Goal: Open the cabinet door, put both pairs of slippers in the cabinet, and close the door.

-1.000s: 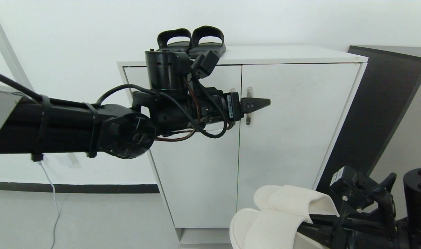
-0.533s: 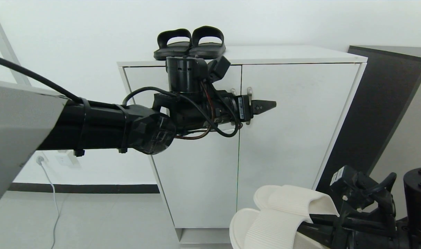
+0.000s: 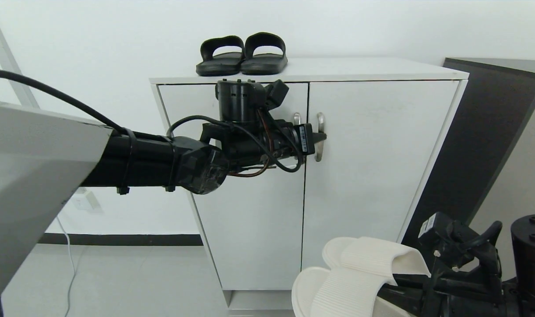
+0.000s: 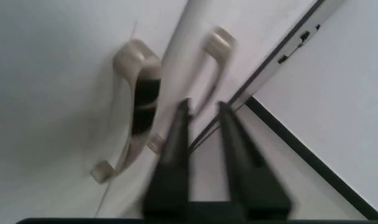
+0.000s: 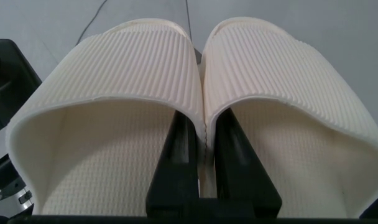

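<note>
The left gripper, fingers narrowly apart, has moved in to the right handle of the shut cabinet, ready for opening; black slippers sit on top, white slippers stay pinched in the right gripper.

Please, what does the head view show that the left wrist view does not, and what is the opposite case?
Head view alone: the black slippers on top of the cabinet, its two doors shut, and the white slippers low on the right. Left wrist view alone: the left claw seen from behind, its fingers closing with the bar of a handle between their tips. Both: the left claw at the two door handles, and the seam between the doors.
</note>
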{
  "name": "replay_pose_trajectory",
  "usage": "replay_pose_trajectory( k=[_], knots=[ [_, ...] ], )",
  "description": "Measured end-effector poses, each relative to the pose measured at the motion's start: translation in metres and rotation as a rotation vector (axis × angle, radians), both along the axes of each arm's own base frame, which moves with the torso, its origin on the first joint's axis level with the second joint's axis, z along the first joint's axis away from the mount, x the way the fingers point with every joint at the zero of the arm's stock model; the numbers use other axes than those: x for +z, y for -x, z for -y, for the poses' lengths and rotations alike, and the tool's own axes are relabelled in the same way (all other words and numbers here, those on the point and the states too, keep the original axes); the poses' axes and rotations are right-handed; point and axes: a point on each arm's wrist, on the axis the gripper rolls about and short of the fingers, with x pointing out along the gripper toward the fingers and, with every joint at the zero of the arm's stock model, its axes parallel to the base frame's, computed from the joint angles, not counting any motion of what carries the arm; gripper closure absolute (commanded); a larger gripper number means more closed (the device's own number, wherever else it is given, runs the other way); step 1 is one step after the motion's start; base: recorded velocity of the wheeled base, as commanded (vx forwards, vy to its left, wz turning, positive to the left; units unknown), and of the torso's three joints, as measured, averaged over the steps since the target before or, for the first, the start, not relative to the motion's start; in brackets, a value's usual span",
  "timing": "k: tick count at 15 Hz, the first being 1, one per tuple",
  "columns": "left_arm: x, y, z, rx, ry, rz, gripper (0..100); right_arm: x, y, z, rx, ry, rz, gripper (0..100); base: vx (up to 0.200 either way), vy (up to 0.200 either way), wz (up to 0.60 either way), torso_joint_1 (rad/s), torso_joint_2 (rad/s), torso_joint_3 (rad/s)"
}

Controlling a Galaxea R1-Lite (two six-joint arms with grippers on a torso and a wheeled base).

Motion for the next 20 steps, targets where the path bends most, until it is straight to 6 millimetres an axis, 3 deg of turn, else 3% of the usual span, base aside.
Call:
replay_pose_trajectory(
  k=[3, 8, 12, 16, 20],
  knots=[
    [-0.007, 0.011, -0.003, -0.013, -0.008, -0.013, 100, -0.001, 0.001, 0.0, 0.006, 0.0, -0.003, 100, 0.0, 0.0, 0.0, 0.0, 0.0, 0.0],
    [-0.018, 0.055, -0.009, -0.064, -0.011, -0.019, 100, -0.006, 0.011, -0.001, 0.091, -0.001, -0.031, 100, 0.0, 0.0, 0.0, 0.0, 0.0, 0.0],
    [-0.015, 0.082, -0.031, -0.064, -0.016, -0.026, 100, -0.01, 0.023, 0.001, 0.165, 0.014, -0.026, 100, 0.0, 0.0, 0.0, 0.0, 0.0, 0.0],
    [-0.013, 0.061, -0.044, 0.003, 0.044, -0.039, 100, -0.014, 0.027, 0.002, 0.189, 0.032, -0.021, 100, 0.0, 0.0, 0.0, 0.0, 0.0, 0.0],
    [-0.019, 0.029, -0.031, 0.021, 0.089, 0.005, 100, -0.018, 0.03, 0.002, 0.208, 0.055, -0.02, 100, 0.0, 0.0, 0.0, 0.0, 0.0, 0.0]
  ],
)
